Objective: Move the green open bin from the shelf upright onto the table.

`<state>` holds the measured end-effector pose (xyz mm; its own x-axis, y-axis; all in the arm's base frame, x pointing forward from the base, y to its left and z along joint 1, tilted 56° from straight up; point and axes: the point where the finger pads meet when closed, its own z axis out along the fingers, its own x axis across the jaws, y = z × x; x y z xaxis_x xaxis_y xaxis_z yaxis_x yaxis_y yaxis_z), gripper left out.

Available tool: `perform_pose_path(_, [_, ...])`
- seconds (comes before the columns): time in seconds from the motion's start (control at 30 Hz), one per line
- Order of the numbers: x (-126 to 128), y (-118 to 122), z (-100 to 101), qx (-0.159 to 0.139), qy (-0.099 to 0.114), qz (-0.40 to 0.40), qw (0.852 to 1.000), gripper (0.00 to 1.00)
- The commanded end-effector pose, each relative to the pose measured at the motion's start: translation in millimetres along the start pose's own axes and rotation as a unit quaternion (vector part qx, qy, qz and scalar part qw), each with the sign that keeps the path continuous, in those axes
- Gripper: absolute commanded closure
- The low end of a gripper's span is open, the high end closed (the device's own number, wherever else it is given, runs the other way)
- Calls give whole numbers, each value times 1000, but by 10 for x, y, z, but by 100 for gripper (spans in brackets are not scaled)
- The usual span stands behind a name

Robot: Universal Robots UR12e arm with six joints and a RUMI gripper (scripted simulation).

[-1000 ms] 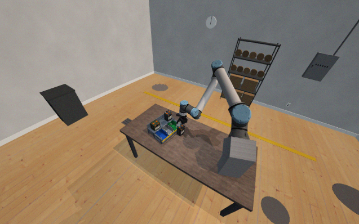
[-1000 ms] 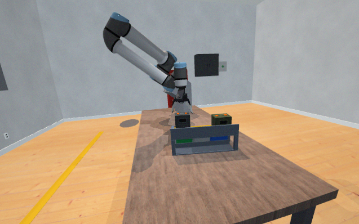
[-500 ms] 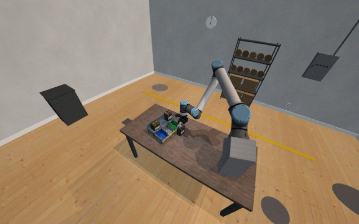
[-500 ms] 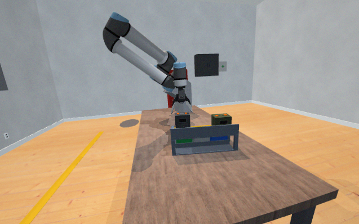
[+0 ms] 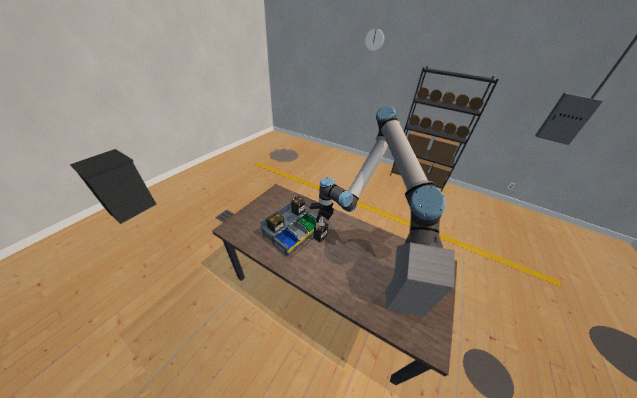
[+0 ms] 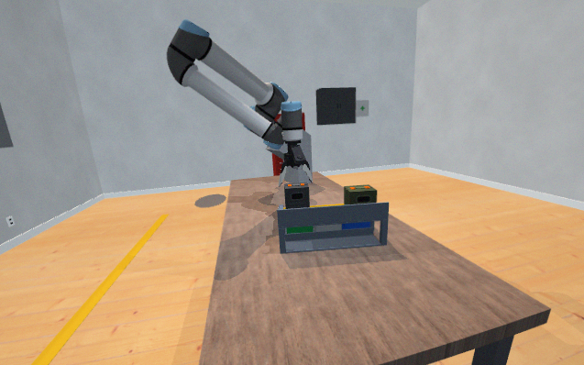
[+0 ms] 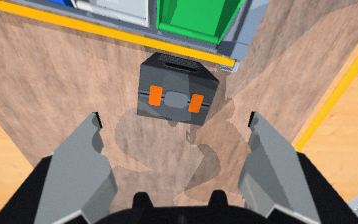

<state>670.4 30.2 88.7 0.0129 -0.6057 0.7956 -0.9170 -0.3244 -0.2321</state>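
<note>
The green open bin (image 5: pixel 307 222) (image 7: pixel 196 17) sits in the low grey shelf (image 5: pixel 267 231) (image 6: pixel 332 212) on the table (image 5: pixel 355 295) (image 6: pixel 335 298), at the shelf's end nearest the arm. From behind the shelf it shows as a green strip (image 6: pixel 300 229). What lies in it is hidden. My gripper (image 5: pixel 322 219) (image 6: pixel 296 178) (image 7: pixel 176 112) is open and empty. It points down just in front of the shelf, over a dark case with orange clasps (image 5: pixel 321 231) (image 7: pixel 176 92) that stands on the table below the green bin.
A grey bin (image 5: pixel 297 231) (image 7: pixel 121 7) and a blue bin (image 5: pixel 287 241) sit beside the green one. An olive box (image 5: pixel 275 220) (image 6: pixel 360 194) and a dark box (image 5: pixel 298 205) (image 6: pixel 297 196) stand on top of the shelf. The arm's grey pedestal (image 5: pixel 421 280) is at the table's other end.
</note>
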Motion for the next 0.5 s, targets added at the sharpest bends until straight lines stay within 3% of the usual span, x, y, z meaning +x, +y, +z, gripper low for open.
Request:
perform_pose_path(0.0, [0,-3,-4,4,-1,-24,1000,0])
perform_pose_path(0.2, [0,-3,-4,4,-1,-24,1000,0])
perform_pose_path(0.37, [0,-3,-4,3,0,-150,989,0])
perform_pose_path(0.47, [0,-3,-4,3,0,-150,989,0])
